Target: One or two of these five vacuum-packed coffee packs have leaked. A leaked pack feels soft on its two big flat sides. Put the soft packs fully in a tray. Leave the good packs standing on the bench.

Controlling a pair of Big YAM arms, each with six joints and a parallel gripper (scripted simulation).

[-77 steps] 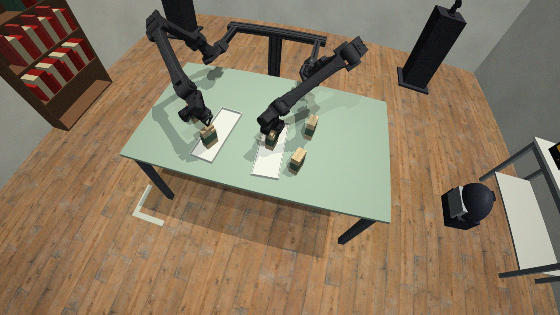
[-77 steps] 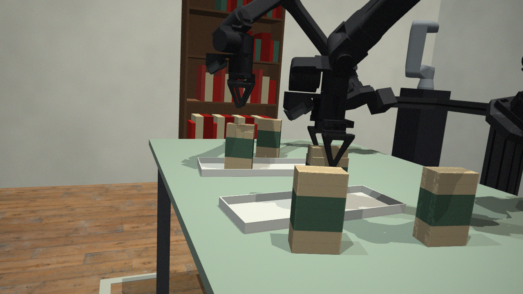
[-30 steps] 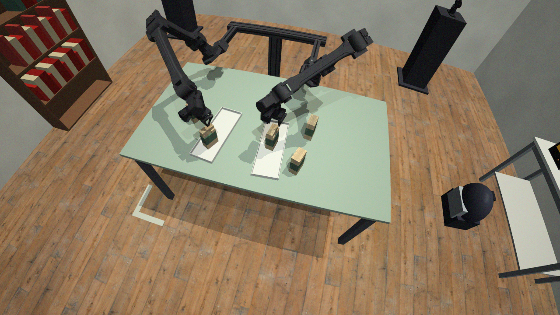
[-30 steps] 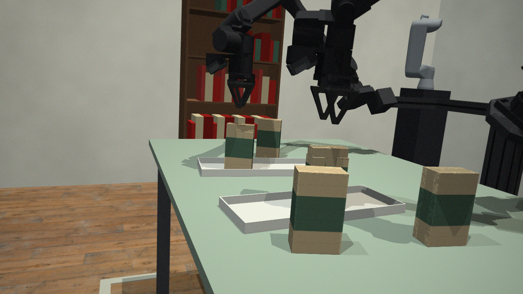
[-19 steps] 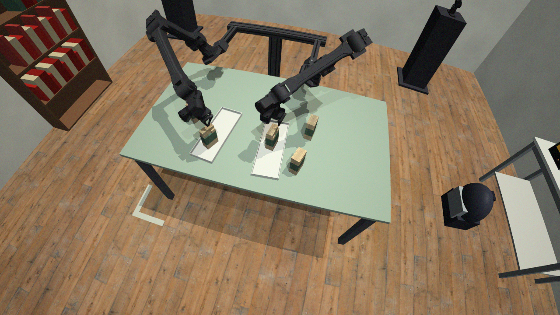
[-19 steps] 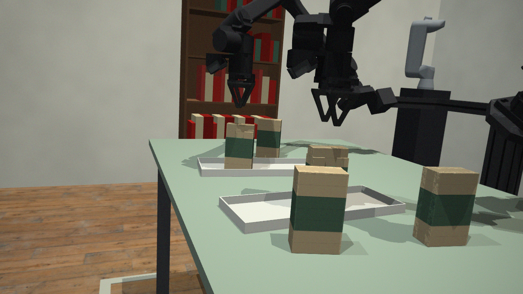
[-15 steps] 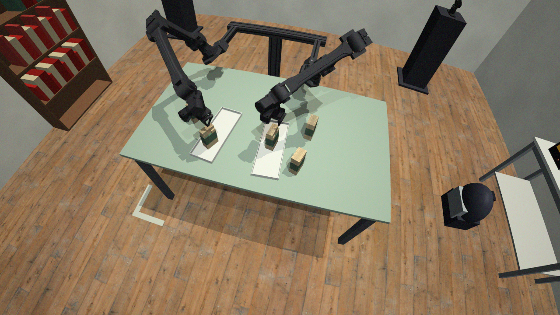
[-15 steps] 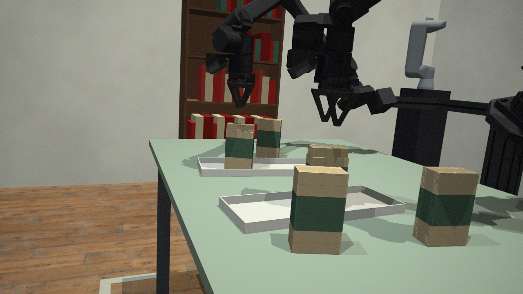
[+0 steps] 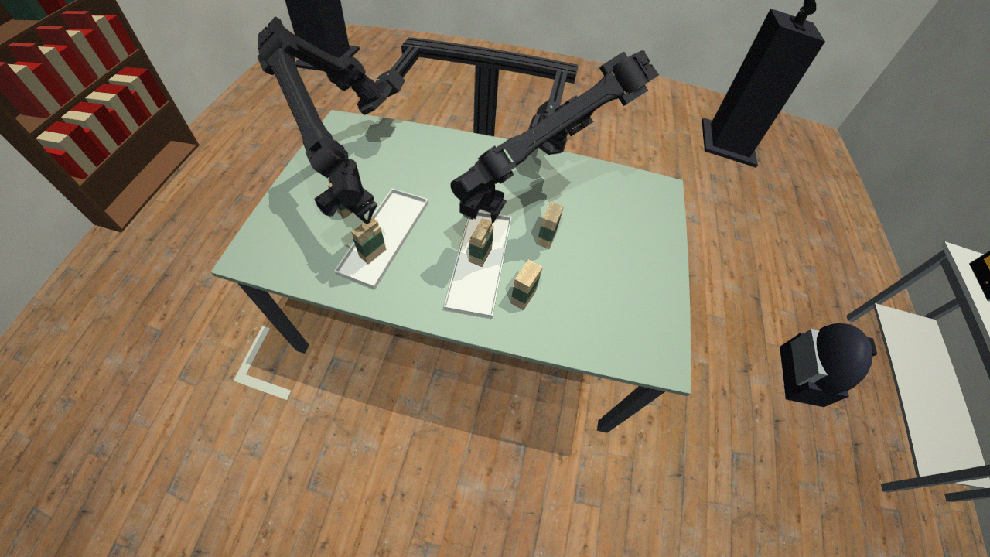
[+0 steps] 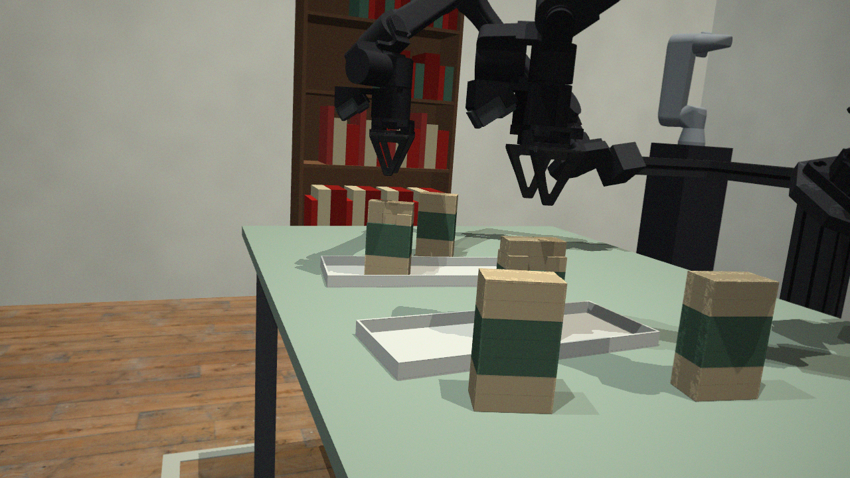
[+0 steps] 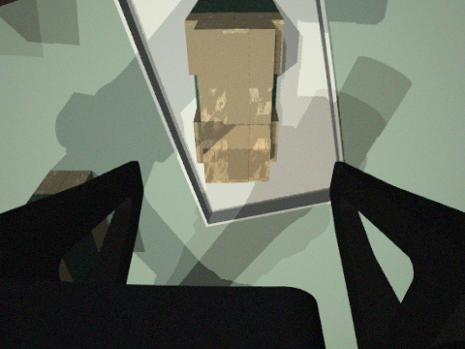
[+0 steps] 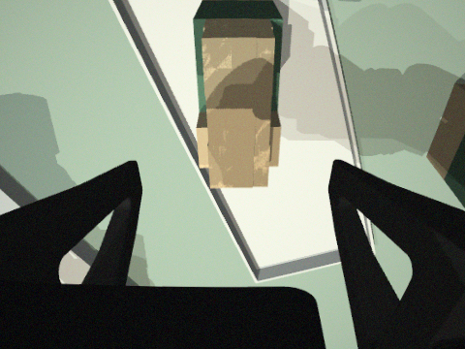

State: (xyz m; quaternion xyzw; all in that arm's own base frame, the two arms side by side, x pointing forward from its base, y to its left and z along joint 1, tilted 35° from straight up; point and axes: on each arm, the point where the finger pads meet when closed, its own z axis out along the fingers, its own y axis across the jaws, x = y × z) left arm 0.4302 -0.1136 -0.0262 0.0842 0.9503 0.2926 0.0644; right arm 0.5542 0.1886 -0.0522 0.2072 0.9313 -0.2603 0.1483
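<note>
One creased tan-and-green coffee pack [image 9: 481, 244] [image 10: 530, 255] [image 11: 234, 78] stands in the white tray [image 9: 470, 298] [image 10: 392, 367] at the table's middle. My left gripper [image 9: 484, 214] [image 10: 538, 199] [image 11: 236, 175] is open and empty above it. Another creased pack [image 9: 369, 244] [image 10: 388, 239] [image 12: 239, 73] stands in the second tray [image 9: 408, 207] [image 10: 344, 280] [image 12: 291, 218]. My right gripper [image 9: 368, 217] [image 10: 388, 172] [image 12: 234, 174] is open and empty above it. Two packs, the front one [image 9: 526, 285] [image 10: 516, 347] and the rear one [image 9: 550, 225] [image 10: 725, 332] [image 11: 68, 181], stand on the bench.
The fifth pack [image 10: 436, 226] [image 12: 446, 131] stands on the bench beside the second tray, largely hidden by the right arm in the top view. Both trays have low raised rims and stand apart. A bookshelf [image 9: 90, 111] stands beyond the table.
</note>
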